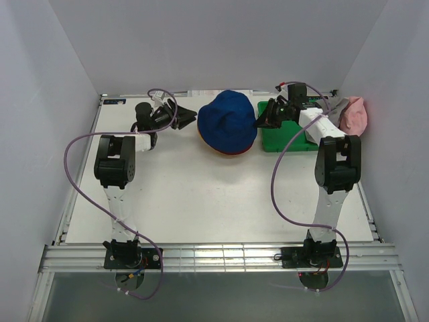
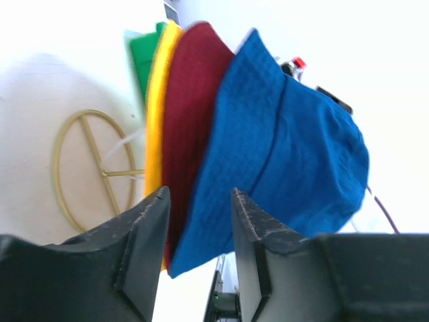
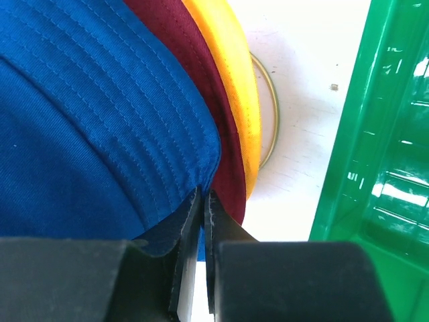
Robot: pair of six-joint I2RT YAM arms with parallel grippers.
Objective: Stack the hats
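Pinching together at the bottom of the right wrist view, the right gripper [image 3: 204,191] is clamping the brim edge of the blue hat [image 1: 228,121]. That hat is sitting on top of the dark red hat [image 2: 191,114] and the yellow hat [image 2: 157,114], at the upper centre of the table [image 1: 201,194], just left of the green bin [image 3: 375,134]. The left gripper [image 2: 198,194] is hanging with jaws spread at the stack's left brim, clasping nothing. The pink hat [image 1: 353,115] is lying at the upper right, beyond the bin. The gold wire stand [image 2: 87,161] is peeking out from beneath the stack.
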